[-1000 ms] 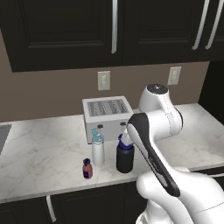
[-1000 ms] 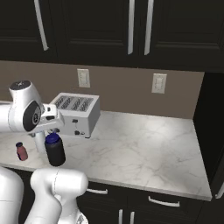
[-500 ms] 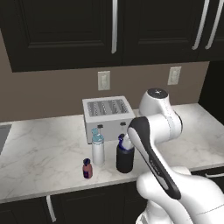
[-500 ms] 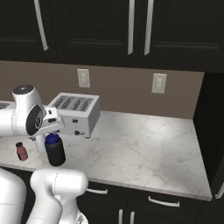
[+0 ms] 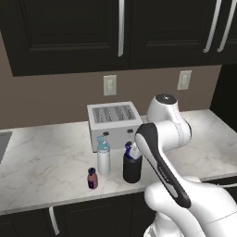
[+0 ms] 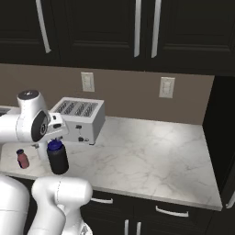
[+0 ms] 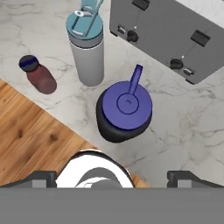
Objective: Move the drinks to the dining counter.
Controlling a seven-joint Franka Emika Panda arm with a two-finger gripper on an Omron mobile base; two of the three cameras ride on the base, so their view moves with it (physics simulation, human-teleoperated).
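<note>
Hand: the two-finger hand (image 7: 112, 177) hung above the wide black bottle with a blue cap (image 7: 124, 111), its jaws spread wide and holding nothing.
Drinks: the black bottle stood upright near the front edge of the white grey-veined marble tabletop (image 5: 41, 162); the slim white-grey bottle with a light-blue spout lid (image 7: 87, 43) stood just beside it, and the tiny purple-red bottle with a dark cap (image 7: 37, 75) stood near that one, closer to the edge.
Risk: the black bottle looked almost as broad as the spread jaws, so an off-centre descent could strike its cap or push it toward the edge; a sideways approach could tip the slim bottle.
Surface: the marble looked smooth and probably slippery under a nudged bottle.
Room: a white four-slot toaster (image 5: 114, 122) stood behind the drinks, under dark wall cabinets (image 6: 101, 32), with wood flooring (image 7: 35, 144) below.
</note>
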